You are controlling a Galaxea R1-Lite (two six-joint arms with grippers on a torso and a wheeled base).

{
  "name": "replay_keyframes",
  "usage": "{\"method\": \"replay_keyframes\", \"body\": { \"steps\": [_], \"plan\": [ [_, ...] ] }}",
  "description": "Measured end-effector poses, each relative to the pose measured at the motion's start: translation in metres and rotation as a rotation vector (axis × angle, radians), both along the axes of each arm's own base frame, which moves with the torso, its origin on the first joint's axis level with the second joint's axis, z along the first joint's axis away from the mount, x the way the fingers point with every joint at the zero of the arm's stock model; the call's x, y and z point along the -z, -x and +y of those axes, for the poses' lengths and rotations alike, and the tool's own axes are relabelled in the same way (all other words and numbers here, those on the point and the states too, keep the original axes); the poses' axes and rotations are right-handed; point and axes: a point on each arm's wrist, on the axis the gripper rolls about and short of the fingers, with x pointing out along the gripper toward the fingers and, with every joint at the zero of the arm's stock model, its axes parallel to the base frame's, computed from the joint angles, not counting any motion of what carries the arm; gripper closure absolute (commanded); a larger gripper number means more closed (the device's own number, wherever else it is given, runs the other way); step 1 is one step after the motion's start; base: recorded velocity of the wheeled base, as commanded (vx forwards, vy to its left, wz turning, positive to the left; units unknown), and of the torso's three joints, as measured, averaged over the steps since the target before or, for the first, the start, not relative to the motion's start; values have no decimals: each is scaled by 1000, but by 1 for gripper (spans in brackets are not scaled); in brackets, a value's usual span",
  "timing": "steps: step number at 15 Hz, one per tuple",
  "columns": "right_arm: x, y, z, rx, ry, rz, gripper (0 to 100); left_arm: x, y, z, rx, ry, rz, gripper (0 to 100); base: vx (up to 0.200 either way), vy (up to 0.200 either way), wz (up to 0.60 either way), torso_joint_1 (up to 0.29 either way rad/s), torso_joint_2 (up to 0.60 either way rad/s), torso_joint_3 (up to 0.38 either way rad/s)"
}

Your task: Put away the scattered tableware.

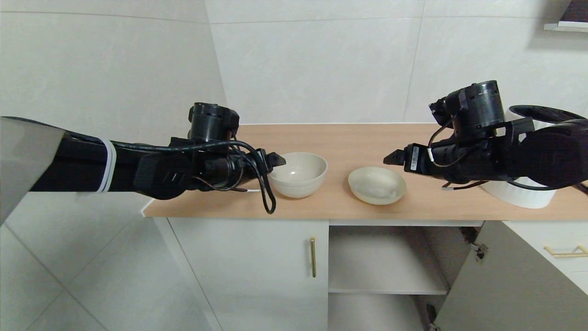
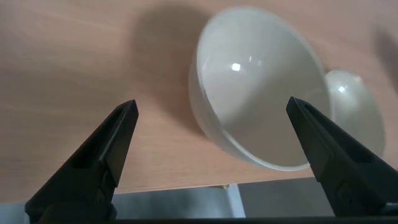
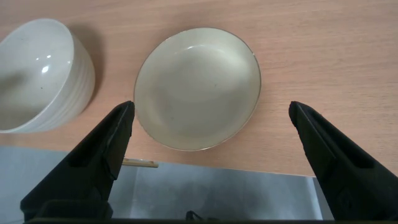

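While the left end effector [image 2: 211, 104] and right end effector [image 3: 210, 106] hover spread wide, deep bowl [image 1: 298, 174] sits 9 o'clock from shallow dish [image 1: 377, 185].

A light wooden desk [image 1: 358, 138] stands in a corner of large white wall tiles [image 1: 321, 59]. Beneath it is a white cabinet: its left door [image 1: 257, 266] is closed and has a slim brass handle [image 1: 313, 257], while its right door [image 1: 500, 285] is swung open, showing a white shelf [image 1: 386, 289] inside. Farther right is a drawer front [image 1: 558, 239] with a brass pull.
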Motion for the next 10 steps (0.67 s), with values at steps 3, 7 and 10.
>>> {"method": "replay_keyframes", "body": {
  "steps": [3,7,10],
  "plan": [
    [1,0,1,-1,1,3,0,9,-3,-3,5,-8,22,0,0,0,0,0,0,0],
    [1,0,0,-1,1,2,0,13,-4,-6,10,-10,31,100,0,0,0,0,0,0],
    [0,0,0,0,-1,0,0,11,-2,-6,7,2,31,100,0,0,0,0,0,0]
  ]
}}
